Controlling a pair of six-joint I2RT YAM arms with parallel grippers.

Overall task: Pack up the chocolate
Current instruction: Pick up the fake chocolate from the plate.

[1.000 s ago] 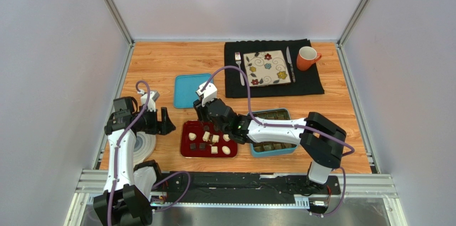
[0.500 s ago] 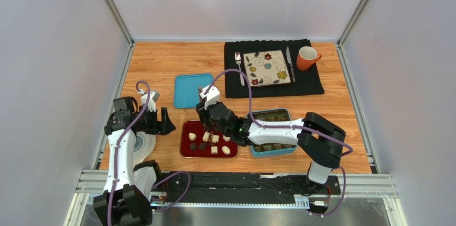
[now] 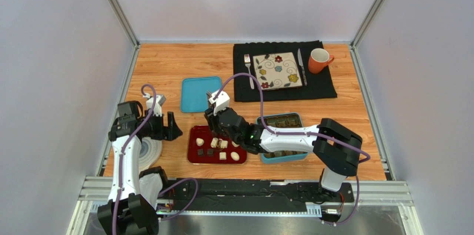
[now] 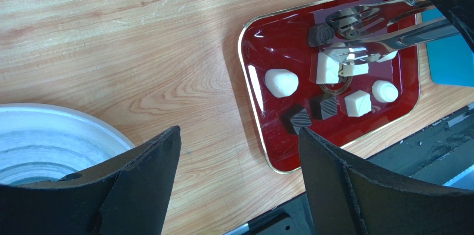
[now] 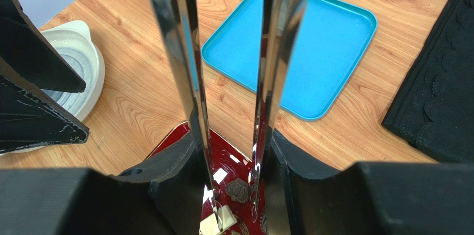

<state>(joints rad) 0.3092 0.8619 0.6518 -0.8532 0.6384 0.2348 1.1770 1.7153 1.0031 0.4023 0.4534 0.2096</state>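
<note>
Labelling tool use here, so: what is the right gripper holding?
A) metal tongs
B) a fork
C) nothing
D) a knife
A: the right gripper is closed on metal tongs reaching over the chocolates on the red tray; the fork and knife lie on the black mat.

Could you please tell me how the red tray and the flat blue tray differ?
The red tray is glossy, gold-rimmed and holds chocolates; the flat blue tray is matte, plain-edged and shows none. The red tray lies nearer the arm bases. Both are rounded rectangles lying flat.
</note>
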